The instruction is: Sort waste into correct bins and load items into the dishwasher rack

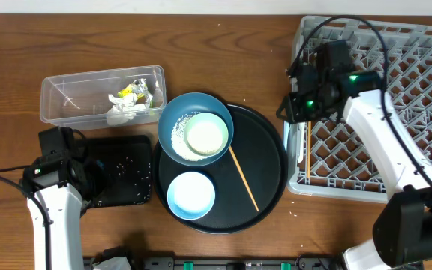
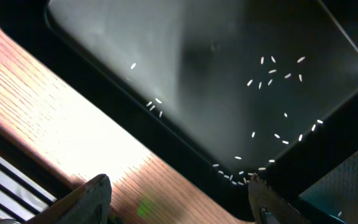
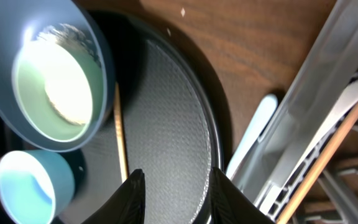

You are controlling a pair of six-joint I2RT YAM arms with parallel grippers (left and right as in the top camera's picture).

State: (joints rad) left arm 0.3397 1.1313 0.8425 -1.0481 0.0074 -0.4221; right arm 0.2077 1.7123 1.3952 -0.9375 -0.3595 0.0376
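The dark blue bowl (image 1: 172, 116) on the round black tray (image 1: 265, 150) holds rice grains and a pale green bowl (image 1: 206, 135). A light blue bowl (image 1: 191, 195) and one chopstick (image 1: 244, 180) lie beside it. My right gripper (image 1: 287, 111) hovers at the left edge of the grey rack (image 1: 396, 97). In the right wrist view it (image 3: 173, 193) is open and empty above the round tray (image 3: 166, 112). Another chopstick (image 3: 328, 155) lies in the rack. My left gripper (image 2: 179, 202) is open over the wood beside the flat black tray (image 2: 197, 50), which holds scattered rice grains (image 2: 272, 71).
The clear tub (image 1: 73, 97) at the back left contains crumpled napkins (image 1: 122, 109) and a yellow-green wrapper (image 1: 135, 88). A pale spoon-like handle (image 3: 253, 134) lies along the rack's outer wall. The flat black tray (image 1: 126, 150) sits between the left arm and the round tray.
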